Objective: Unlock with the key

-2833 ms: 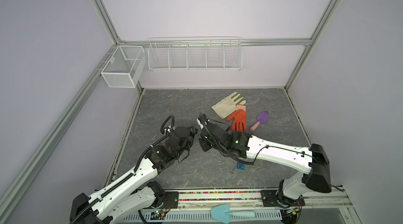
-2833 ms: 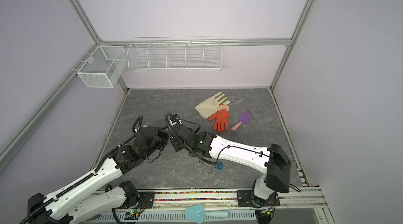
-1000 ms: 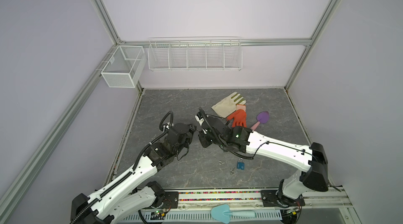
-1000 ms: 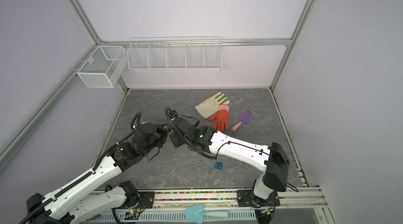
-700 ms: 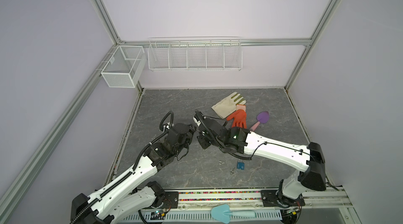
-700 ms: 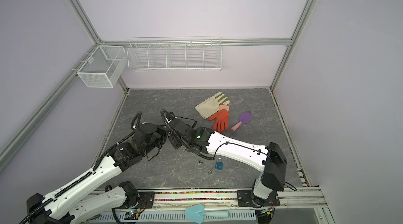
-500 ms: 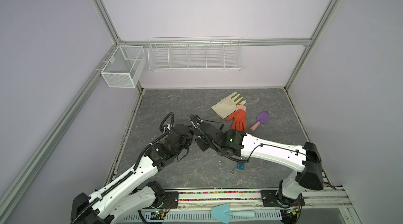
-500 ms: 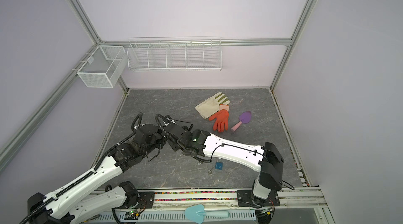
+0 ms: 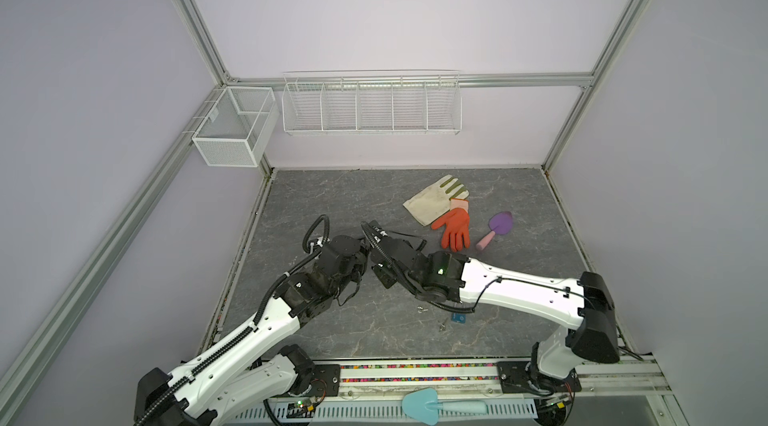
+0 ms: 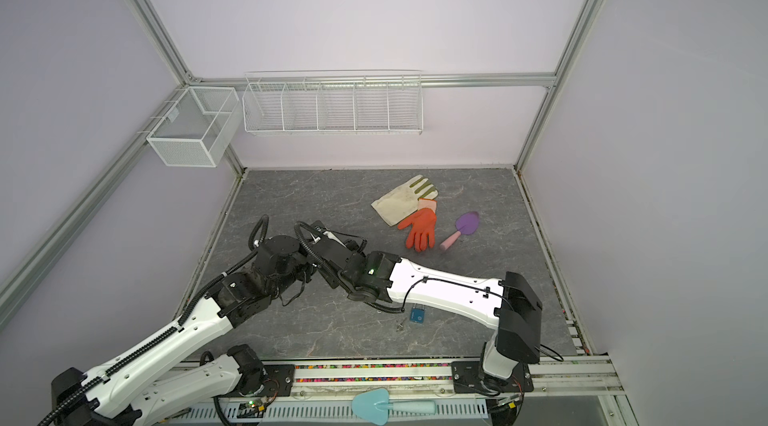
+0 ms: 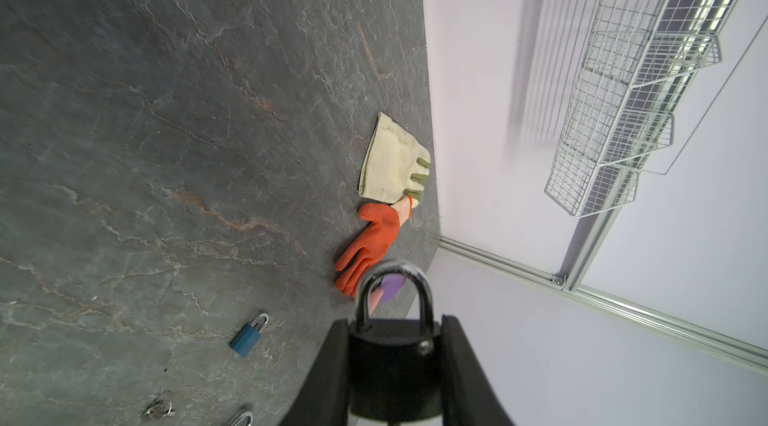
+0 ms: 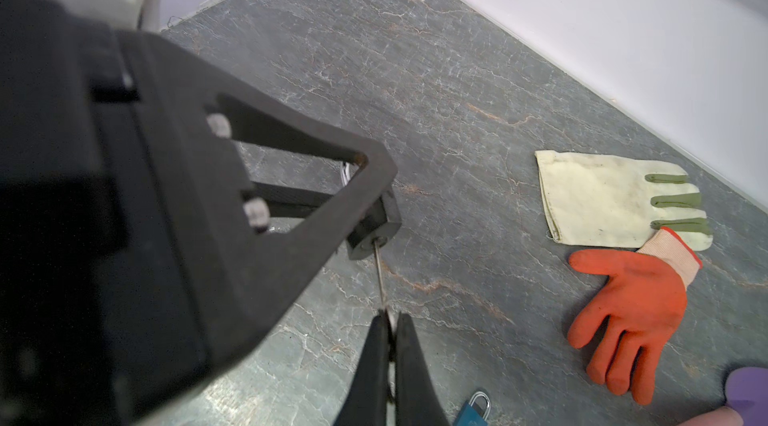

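While left hand (image 11: 395,320) clamps the black padlock (image 11: 395,366) | right hand (image 12: 390,320) pinches the key (image 12: 379,274) | key tip meets padlock base

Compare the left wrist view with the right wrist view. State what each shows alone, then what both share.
Left wrist only: the shackle of the black padlock clamped in the left end effector, and the wire rack. Right wrist only: the key, pinched in the right end effector, reaching that padlock's base. Both: the cream glove, orange glove and blue padlock.
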{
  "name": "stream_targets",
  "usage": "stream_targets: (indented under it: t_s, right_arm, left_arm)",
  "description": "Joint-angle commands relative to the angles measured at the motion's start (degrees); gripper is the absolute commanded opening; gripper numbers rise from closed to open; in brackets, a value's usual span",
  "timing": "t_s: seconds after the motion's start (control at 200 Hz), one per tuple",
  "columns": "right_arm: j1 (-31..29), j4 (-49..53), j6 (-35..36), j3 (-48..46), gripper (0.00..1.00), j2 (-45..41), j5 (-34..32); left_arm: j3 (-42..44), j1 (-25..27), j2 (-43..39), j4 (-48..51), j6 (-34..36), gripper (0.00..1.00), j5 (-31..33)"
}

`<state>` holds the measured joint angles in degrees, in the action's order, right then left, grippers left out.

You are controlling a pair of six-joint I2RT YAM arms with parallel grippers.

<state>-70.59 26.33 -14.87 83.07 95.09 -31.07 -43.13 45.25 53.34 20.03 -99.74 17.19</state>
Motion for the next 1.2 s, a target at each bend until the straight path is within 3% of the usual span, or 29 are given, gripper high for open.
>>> stream_targets:
  t_s: [0.0,0.135,0.19,0.42,0.51,0.585,0.845,0.904,1.044,1.194]
  right_arm:
    - [0.48,-14.84,-2.51,-0.15,0.06,0.38,11.09]
    - [4.23,-18.44,-9.6,-0.82,0.06,-0.43,23.2]
    - [4.6,-18.4,-9.8,-0.43,0.07,-0.39,23.75]
    - [-0.96,-15.18,5.32,2.1,0.07,1.78,4.64]
    - [-2.82,-18.85,11.18,0.14,0.07,2.29,-0.12]
    - [-3.02,-20.2,11.49,-0.61,0.06,2.27,-2.02]
    - [2.97,-24.1,-4.88,-1.8,0.06,-2.3,21.05]
    - [4.37,-24.14,-6.64,-1.62,0.06,-2.62,23.52]
    - [3.84,-23.35,-3.4,-1.47,0.07,-2.66,20.88]
    - [-1.14,-20.43,6.17,-0.34,0.07,-1.08,5.58]
  left_arm:
    - [0.88,2.12,-0.58,-8.42,0.56,0.0,-10.57]
    - [-1.17,2.13,0.37,-7.9,3.81,0.0,-12.51]
    - [-1.01,2.15,0.42,-8.28,3.96,0.0,-12.98]
    - [0.33,2.17,-0.45,-8.57,2.45,0.0,-13.76]
    - [0.27,2.0,-0.95,-7.9,2.01,0.0,-13.6]
    - [0.63,1.79,-1.55,-7.42,1.37,0.0,-13.57]
    - [2.18,1.8,-2.22,-10.54,2.36,0.0,-14.46]
    - [2.79,1.72,-2.15,-12.3,2.59,0.0,-15.13]
    - [2.35,1.68,-1.67,-12.08,3.53,0.0,-15.91]
    - [1.52,1.65,-2.76,-9.19,3.71,0.0,-14.32]
